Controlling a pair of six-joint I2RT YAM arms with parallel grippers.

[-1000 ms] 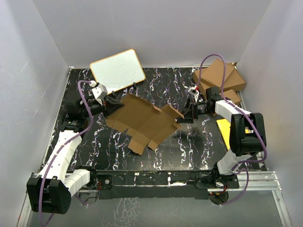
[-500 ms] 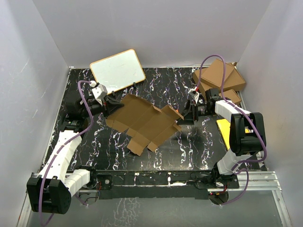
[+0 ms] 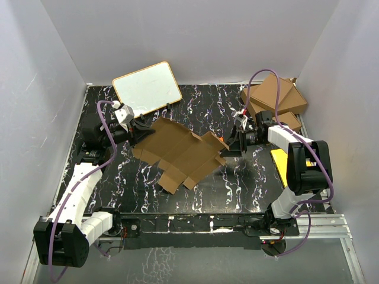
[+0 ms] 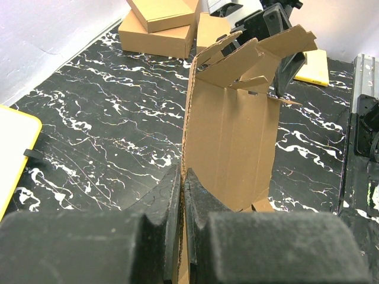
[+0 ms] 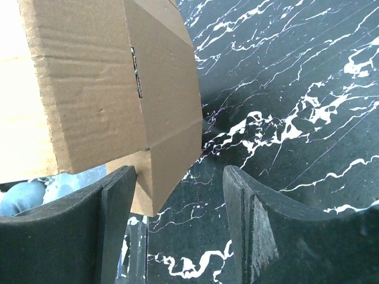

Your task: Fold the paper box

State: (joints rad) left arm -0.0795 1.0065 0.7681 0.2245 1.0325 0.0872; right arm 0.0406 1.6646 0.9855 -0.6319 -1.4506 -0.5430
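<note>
Right gripper (image 3: 230, 146) has shifted slightly toward frame left, fingers wide beside the paper box (image 3: 183, 151); left gripper (image 3: 137, 131) pinches its upper-left edge above the black marbled table (image 3: 249, 189), white walls (image 3: 237, 41) around.

Paper box (image 3: 180, 152) lies between left tool (image 3: 138, 132) and right tool (image 3: 231, 145).

Both arms angled toward the middle.
Left arm (image 3: 80, 183) extended forward, left gripper (image 4: 182, 177) pinched tight on the box (image 4: 231, 142) edge; right arm (image 3: 296, 160) folded back leftward, right gripper (image 5: 180, 177) spread wide.
</note>
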